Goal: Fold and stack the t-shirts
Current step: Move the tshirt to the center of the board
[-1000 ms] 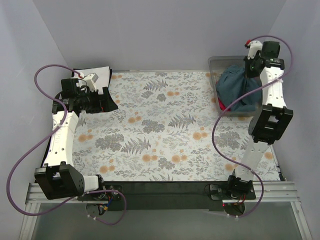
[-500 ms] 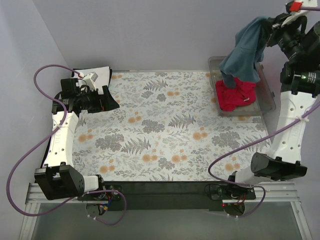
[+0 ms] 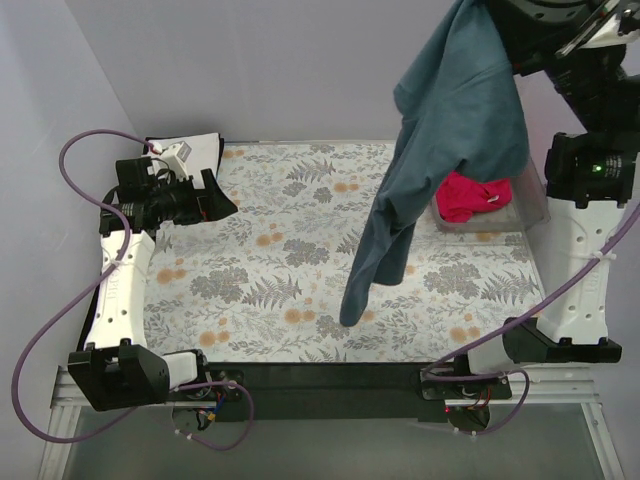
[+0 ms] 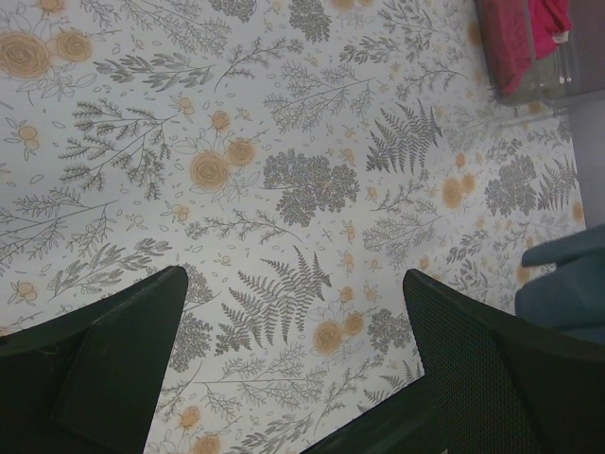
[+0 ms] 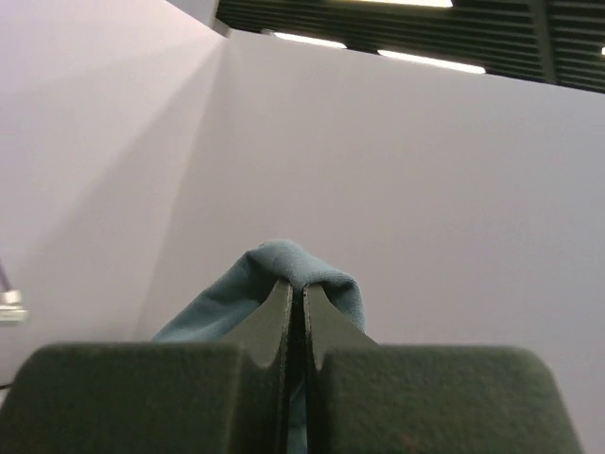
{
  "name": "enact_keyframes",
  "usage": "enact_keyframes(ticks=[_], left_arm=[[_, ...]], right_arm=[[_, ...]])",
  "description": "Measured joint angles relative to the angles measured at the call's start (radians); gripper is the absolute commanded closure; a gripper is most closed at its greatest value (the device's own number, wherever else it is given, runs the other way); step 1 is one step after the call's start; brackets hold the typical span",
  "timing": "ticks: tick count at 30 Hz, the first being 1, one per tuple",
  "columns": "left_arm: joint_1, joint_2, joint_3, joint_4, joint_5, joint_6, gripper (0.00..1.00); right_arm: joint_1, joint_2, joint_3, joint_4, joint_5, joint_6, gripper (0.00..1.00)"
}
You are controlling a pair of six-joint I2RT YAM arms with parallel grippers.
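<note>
Right gripper (image 5: 293, 288) is raised high at the far right, its jaws pressed together on a bunched fold of the slate-blue t-shirt (image 3: 455, 130), which hangs in a long drape with its lowest edge dangling over the right-centre of the floral cloth (image 3: 280, 250); whether that edge touches the cloth cannot be told. Beside the drape, the magenta t-shirt (image 3: 465, 195) lies crumpled in the clear bin (image 3: 532, 200) at the far right edge. Left gripper (image 4: 291, 276) hovers over the far left of the cloth, jaws spread wide, just in front of the white t-shirt (image 3: 200, 148) in the far left corner. A broad stretch of cloth lies between it and the hanging shirt
</note>
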Motion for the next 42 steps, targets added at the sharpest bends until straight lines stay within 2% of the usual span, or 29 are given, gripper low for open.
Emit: enact_keyframes(ticks=[7, 11, 12, 13, 15, 20, 25, 27, 31, 34, 35, 38, 39, 40, 42], left_arm=[[0.000, -0.026, 0.000, 0.012, -0.004, -0.019, 0.02], [0.000, -0.026, 0.000, 0.013, -0.004, -0.023, 0.02], [0.000, -0.026, 0.000, 0.013, -0.004, -0.023, 0.02], [0.000, -0.026, 0.000, 0.012, -0.004, -0.023, 0.02], [0.000, -0.026, 0.000, 0.012, -0.005, -0.017, 0.02], [0.000, -0.026, 0.000, 0.004, 0.010, 0.018, 0.02], [-0.001, -0.025, -0.002, -0.057, 0.126, 0.155, 0.02], [-0.013, -0.029, -0.026, -0.076, 0.174, 0.226, 0.02], [-0.079, -0.034, -0.092, -0.100, 0.182, 0.327, 0.02], [-0.238, -0.021, -0.123, -0.072, 0.133, 0.377, 0.09], [-0.359, 0.019, -0.106, -0.054, 0.090, 0.389, 0.11], [-0.586, 0.198, -0.007, -0.013, -0.032, 0.400, 0.13], [-0.674, 0.303, 0.060, 0.005, -0.105, 0.400, 0.16], [-0.719, 0.367, 0.093, 0.023, -0.141, 0.400, 0.24], [-0.823, 0.538, 0.198, 0.019, -0.265, 0.404, 0.50]], right_arm=[[0.294, -0.053, -0.186, 0.000, -0.009, -0.015, 0.99], [0.407, -0.111, -0.407, -0.018, 0.009, -0.074, 0.99], [0.432, -0.134, -0.484, -0.033, 0.019, -0.101, 0.89], [0.452, -0.148, -0.547, -0.053, 0.026, -0.125, 0.57], [0.484, -0.171, -0.669, -0.097, 0.045, -0.168, 0.03], [0.504, -0.175, -0.823, -0.291, 0.089, -0.301, 0.02], [0.486, -0.220, -0.948, -0.446, 0.183, -0.390, 0.02], [0.455, -0.249, -1.009, -0.491, 0.192, -0.403, 0.02], [0.333, -0.262, -1.109, -0.591, 0.188, -0.420, 0.03], [0.221, -0.177, -1.135, -0.661, 0.177, -0.442, 0.04], [0.190, -0.129, -1.136, -0.678, 0.176, -0.449, 0.04], [0.140, -0.021, -1.141, -0.711, 0.178, -0.458, 0.04], [0.125, 0.003, -1.141, -0.715, 0.173, -0.459, 0.03], [0.101, 0.024, -1.141, -0.726, 0.169, -0.459, 0.03], [0.055, 0.032, -1.140, -0.742, 0.159, -0.462, 0.03]])
